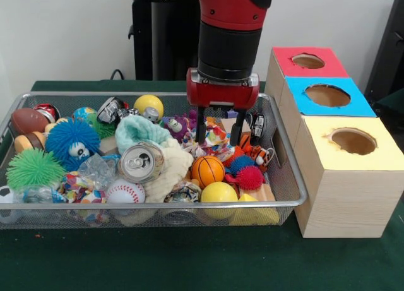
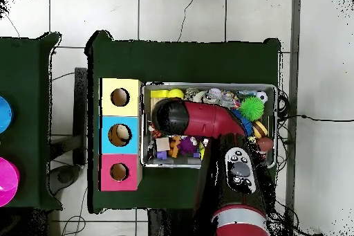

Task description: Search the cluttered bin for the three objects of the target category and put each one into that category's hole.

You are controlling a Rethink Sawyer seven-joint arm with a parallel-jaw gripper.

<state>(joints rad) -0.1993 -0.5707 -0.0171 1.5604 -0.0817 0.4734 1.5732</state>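
From the front we see the arm (image 1: 228,32) come down into the bin (image 1: 287,177), which sits on the green worktop (image 1: 189,259). Its pincer (image 1: 219,132) hangs with its two dark fingers (image 1: 201,128) spread, their tips reaching down to a spotted cloth (image 1: 214,138) lying toward the bin's right half; whether they touch it we cannot tell. Beside that cloth lie an orange ball (image 1: 207,170), a red spiky ball (image 1: 250,177) and a purple toy (image 1: 175,126). Further left we find a can (image 1: 141,163) on pale cloth, a baseball (image 1: 125,192), a blue fuzzy toy (image 1: 71,141) and a green spiky ball (image 1: 35,168). Another patterned cloth (image 1: 79,185) lies near the front left. Just right of the bin stand three boxes in a row, the yellow hole (image 1: 353,141) nearest us, then the blue hole (image 1: 327,95) and the red hole (image 1: 308,61). From overhead we see the arm (image 2: 200,119) stretched across the bin (image 2: 269,88), hiding the pincer and much of the clutter. The yellow hole (image 2: 119,97), blue hole (image 2: 119,134) and red hole (image 2: 119,171) line the bin's left side.
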